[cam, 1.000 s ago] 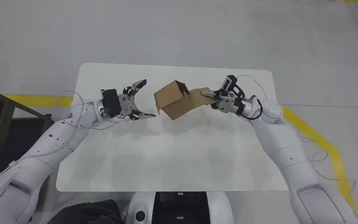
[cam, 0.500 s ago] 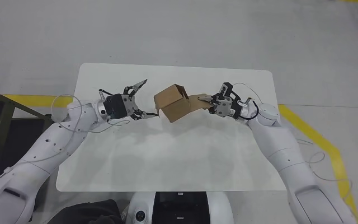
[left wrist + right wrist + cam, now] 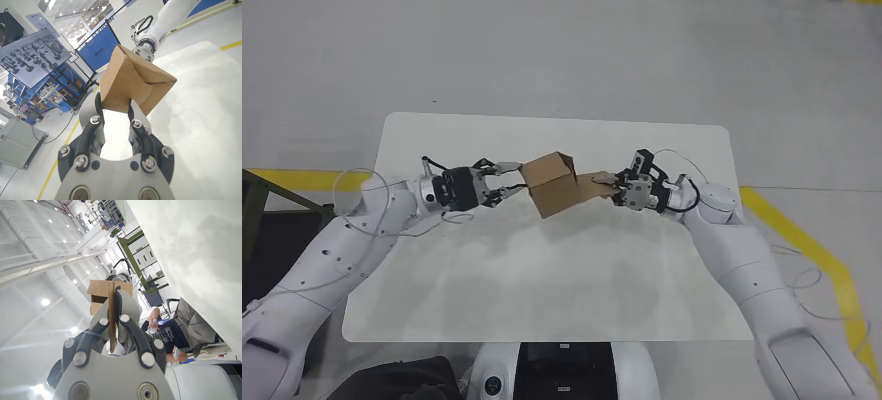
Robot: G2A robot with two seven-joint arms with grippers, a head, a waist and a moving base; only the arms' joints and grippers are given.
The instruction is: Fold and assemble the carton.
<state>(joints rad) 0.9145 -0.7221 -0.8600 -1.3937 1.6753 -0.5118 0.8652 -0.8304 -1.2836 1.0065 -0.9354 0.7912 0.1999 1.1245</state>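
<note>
- Top view puts the white rounded-corner table (image 3: 542, 290) under everything. The brown cardboard carton (image 3: 550, 182) hangs over its far middle, between the two arms, and appears lifted off the surface.
- That carton is partly erected. In the left wrist view the end facing the left arm has flaps folded across it that meet at seams, so the step in hand looks like pressing this end shut.
  - The push should run squarely along the carton's length, against the hold at the other end, so the walls do not skew.
  - Pressure belongs near the creases, not mid-panel, where thin board would likely buckle.
- Right gripper (image 3: 614, 184) holds the opposite end. It is clamped flat on a brown side flap (image 3: 112, 317), seen edge-on between its pads, and it carries the carton's weight.
- Left gripper (image 3: 115, 106) is part-open, with its jaws straddling the lower corner of the flapped end. It has hold of nothing as far as I can see.
- Its fingers (image 3: 139, 115) differ: one overlaps the carton's folded face and seems to touch it, while the other sits just beside the edge. I cannot tell whether either is pressing.
</note>
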